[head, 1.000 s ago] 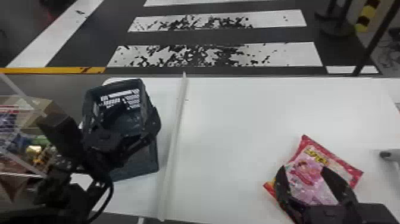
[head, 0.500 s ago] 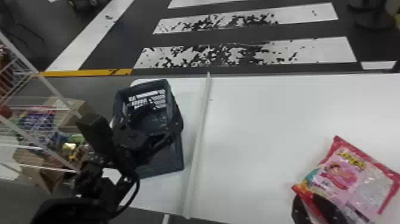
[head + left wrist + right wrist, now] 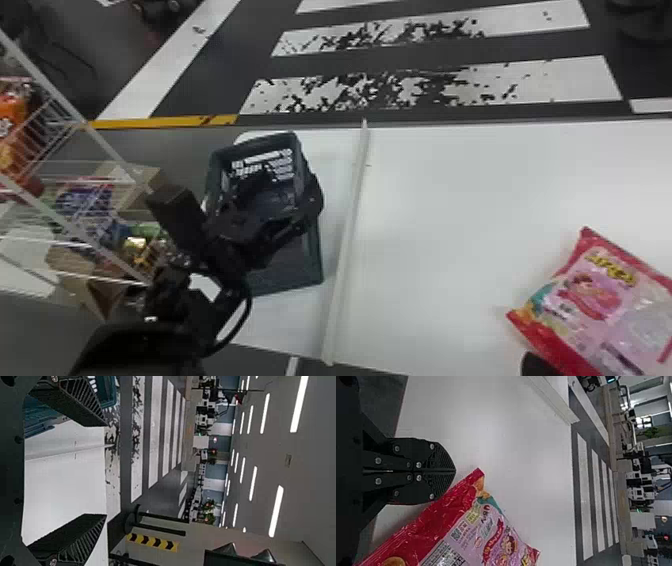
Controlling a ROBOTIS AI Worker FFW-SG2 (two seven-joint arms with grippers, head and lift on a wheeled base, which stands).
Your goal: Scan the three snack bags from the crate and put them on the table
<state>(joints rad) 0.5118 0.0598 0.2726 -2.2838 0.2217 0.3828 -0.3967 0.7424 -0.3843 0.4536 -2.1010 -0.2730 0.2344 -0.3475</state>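
The left claw (image 3: 106, 470) is being held open, the right claw (image 3: 455, 471) closed; displacement of the snack bag (image 3: 451, 530) beside it is being risked by sideways sweeping.

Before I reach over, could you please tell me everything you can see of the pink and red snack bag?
The snack bag is glossy, plastic-looking and creased, pink with red ends, a cartoon figure and yellow lettering. It lies printed face up, askew, on the white table, right of the long pale strip. The right gripper is close by one red end; whether they touch is unclear.
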